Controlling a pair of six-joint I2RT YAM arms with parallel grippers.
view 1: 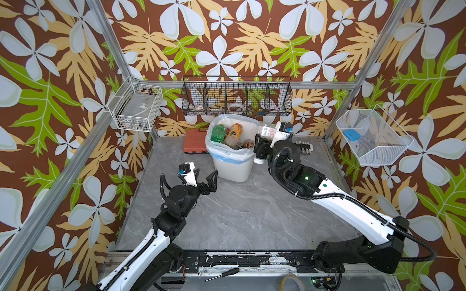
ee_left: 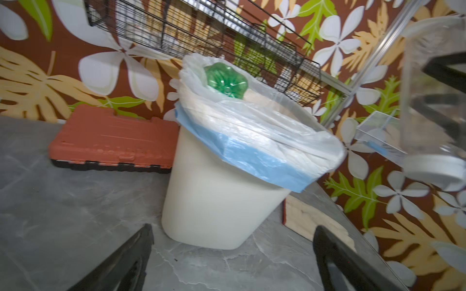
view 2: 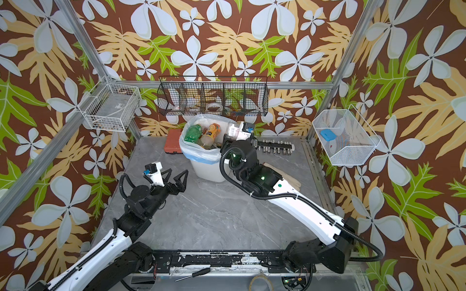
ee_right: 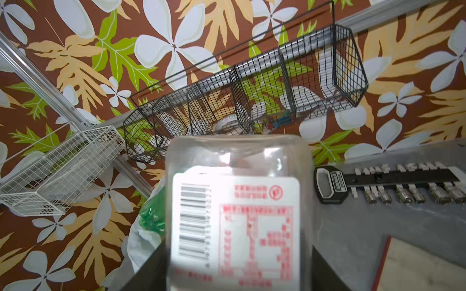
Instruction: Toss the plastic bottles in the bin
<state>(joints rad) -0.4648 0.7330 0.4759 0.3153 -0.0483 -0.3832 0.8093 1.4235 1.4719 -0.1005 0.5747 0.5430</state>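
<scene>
Firstly, left arm (view 1: 161, 236): bent at the elbow over the counter (view 1: 239, 214), pointing at the bin (view 1: 232, 168).
Left jaws: spread wide, nothing between them, idle.
Bin: ahead of the left jaws and slightly to their right, apart from them. It is just left of the right jaws, its bagged rim close against the held bottle (view 1: 267, 130).
Bin load: heaped to the rim. A green bottle (view 1: 218, 133) and an orange-labelled bottle (view 1: 235, 131) lie on top, on the side away from the right jaws.
Bottle: clear with a white label. Its long axis runs across the right jaws, base sticking up above them. The white cap (view 1: 259, 160) sits below them, beside the bin's outer wall.
Right jaws: clenched on the bottle's body and about level. They are at the bin's right rim, not squarely over its mouth.
Right arm (view 1: 340, 201): stretched forward with the wrist bent up. It is the nearer arm and the only loaded one.
Coming move: probably a short shift left of the right jaws, so the cap clears the rim before release.
Risk: with the heap this high, the bottle may roll back off.
</scene>
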